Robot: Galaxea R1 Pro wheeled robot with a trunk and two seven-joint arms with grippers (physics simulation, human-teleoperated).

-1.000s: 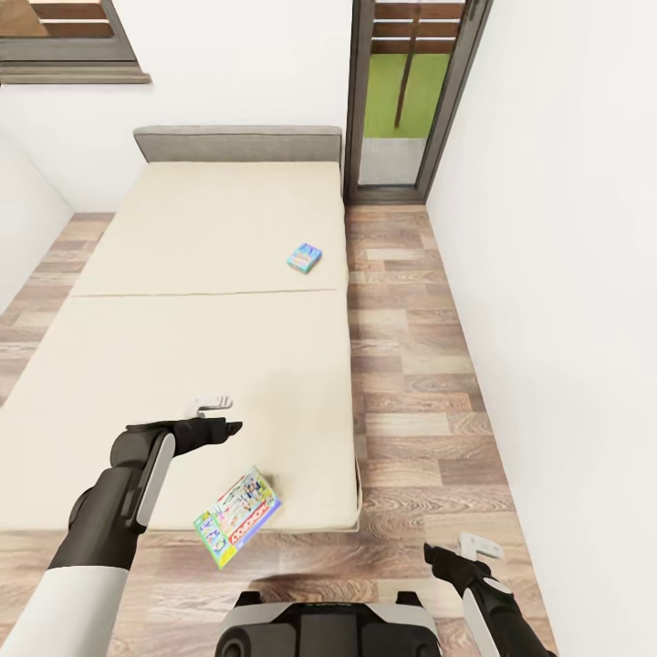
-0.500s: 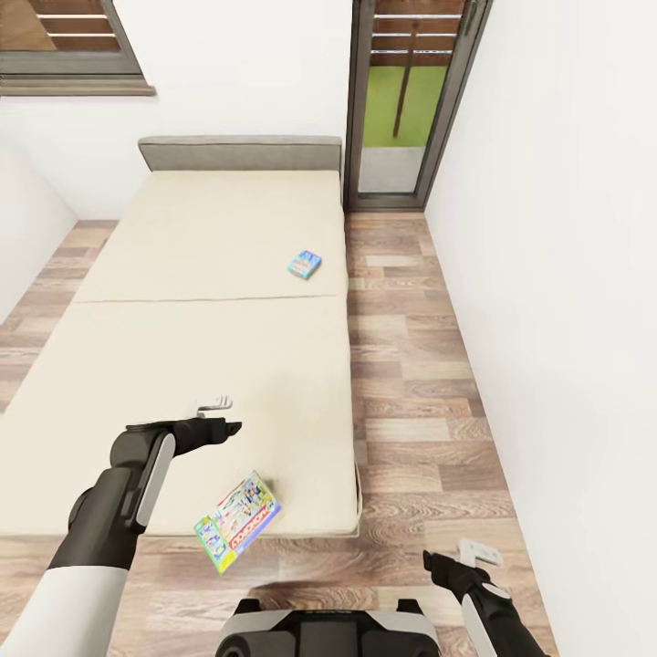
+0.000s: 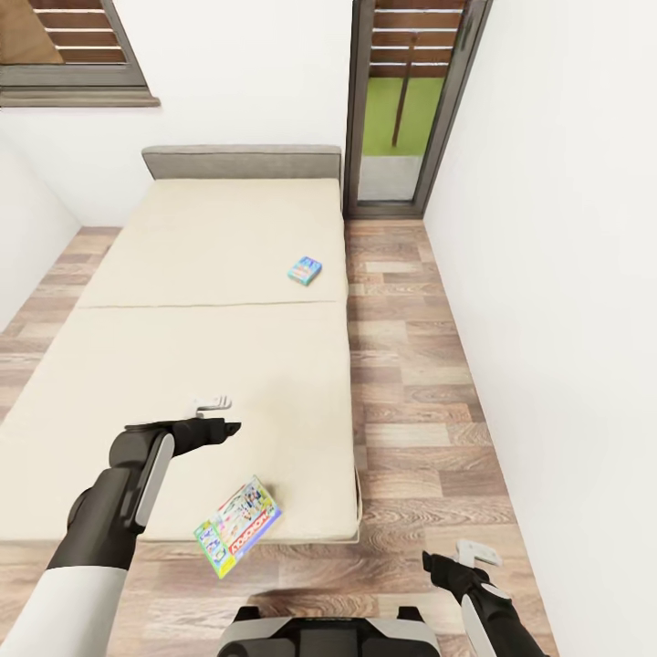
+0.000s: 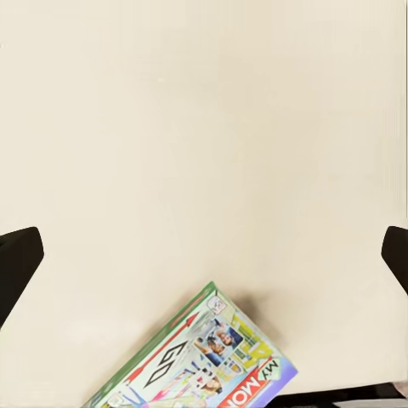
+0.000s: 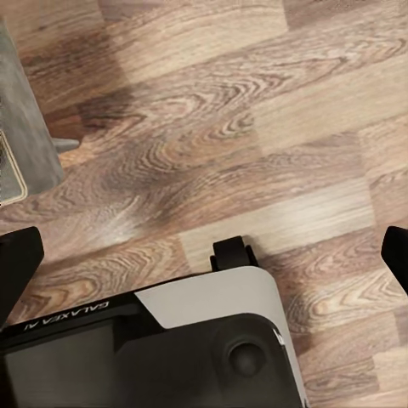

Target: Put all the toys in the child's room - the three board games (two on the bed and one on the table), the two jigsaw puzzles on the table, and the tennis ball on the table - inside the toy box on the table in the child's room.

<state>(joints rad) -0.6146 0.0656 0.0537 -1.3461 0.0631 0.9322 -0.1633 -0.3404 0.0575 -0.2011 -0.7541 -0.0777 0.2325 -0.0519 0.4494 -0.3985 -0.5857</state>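
Note:
The bed (image 3: 182, 347) has a plain cream cover and a grey headboard. A small blue board game (image 3: 305, 270) lies near its right side, far from me. A green-edged board game (image 3: 238, 526) lies at the bed's near edge, one corner sticking out past it; the left wrist view shows it as well (image 4: 200, 365). My left gripper (image 3: 213, 402) hovers open over the cover, a little beyond that box, with nothing between its fingers (image 4: 17, 263). My right gripper (image 3: 477, 553) is open and empty, low over the wood floor at the right.
A strip of wood-plank floor (image 3: 411, 383) runs between the bed and the white right wall (image 3: 566, 319). A grey-framed glass door (image 3: 406, 109) stands at the far end. My own base (image 5: 170, 348) is under the right gripper.
The whole picture has shifted: the bed and door sit slightly lower in view, so the camera has moved. Both arms keep their pose and both grippers stay open.

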